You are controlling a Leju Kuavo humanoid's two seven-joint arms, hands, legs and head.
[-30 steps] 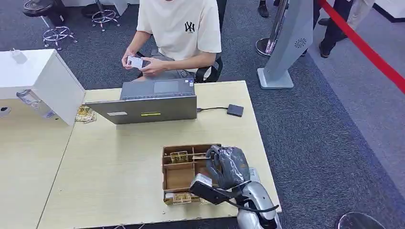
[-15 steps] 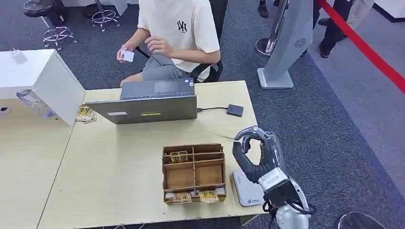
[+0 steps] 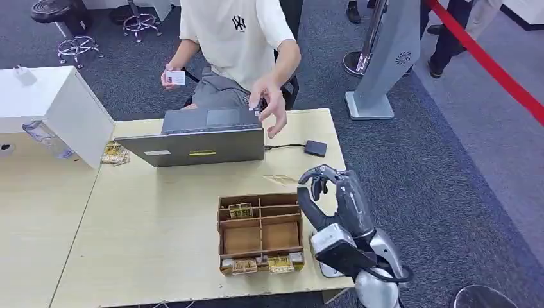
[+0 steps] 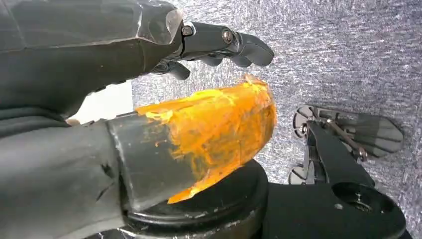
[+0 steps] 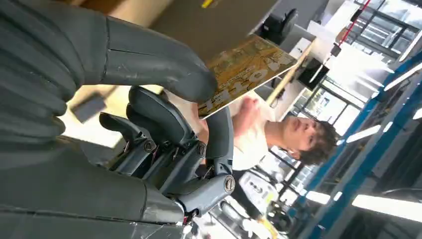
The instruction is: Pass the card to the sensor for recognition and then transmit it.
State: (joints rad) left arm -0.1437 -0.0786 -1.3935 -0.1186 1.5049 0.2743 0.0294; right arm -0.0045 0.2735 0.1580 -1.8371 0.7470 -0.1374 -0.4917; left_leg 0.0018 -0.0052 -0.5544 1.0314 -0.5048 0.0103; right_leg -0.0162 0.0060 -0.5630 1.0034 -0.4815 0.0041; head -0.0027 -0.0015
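My right hand [image 3: 333, 199] is raised above the table's right edge, pinching a gold printed card [image 5: 244, 72] between thumb and a finger. In the head view the card [image 3: 280, 179] juts flat from the fingertips, over the table behind the wooden organizer [image 3: 260, 231]. A white sensor pad [image 3: 323, 269] lies beneath my forearm, mostly hidden. A seated person stretches a hand [image 3: 269, 106] over the laptop [image 3: 199, 144] and holds a white card [image 3: 174, 77] in the other. My left hand [image 4: 124, 55] hangs over the floor, fingers apart, holding nothing.
The organizer holds more gold cards [image 3: 240, 210]. A small black box [image 3: 315, 148] is cabled to the laptop. A white cabinet [image 3: 58, 109] and loose cards [image 3: 114, 153] sit at the left. A grey stand [image 3: 391, 58] and red barrier tape [image 3: 487, 61] lie beyond the table [image 3: 160, 212].
My right hand rose from the organizer with the card, swung right, then back toward the table's middle. The person lifted the white card and reached the other hand forward over the laptop.
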